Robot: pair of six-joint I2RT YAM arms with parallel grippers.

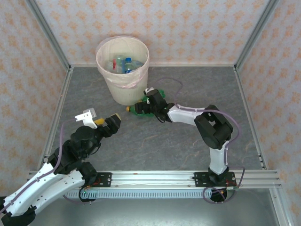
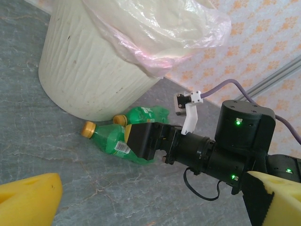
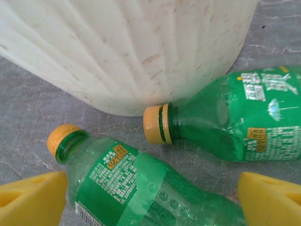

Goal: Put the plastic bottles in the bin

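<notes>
Two green plastic bottles with yellow caps lie side by side on the table at the foot of the bin [image 1: 123, 89]. The nearer bottle [image 3: 127, 188] lies between the yellow pads [image 3: 33, 197] of my right gripper [image 3: 150, 202], whose jaws stand wide to either side of it. The farther bottle [image 3: 230, 122] rests with its cap against the bin wall [image 3: 127, 52]. From above, my right gripper [image 1: 143, 109] hangs low over both bottles [image 1: 140, 109]. Several bottles [image 1: 123, 64] lie inside the bin. My left gripper [image 1: 107, 121] is open and holds nothing, left of the bottles.
The bin's pinkish liner [image 2: 155, 33] hangs over its rim. The left wrist view has the right arm's black wrist [image 2: 235, 146] reaching in from the right over the nearer bottle [image 2: 109, 140]. Patterned walls and metal posts enclose the grey table [image 1: 155, 141].
</notes>
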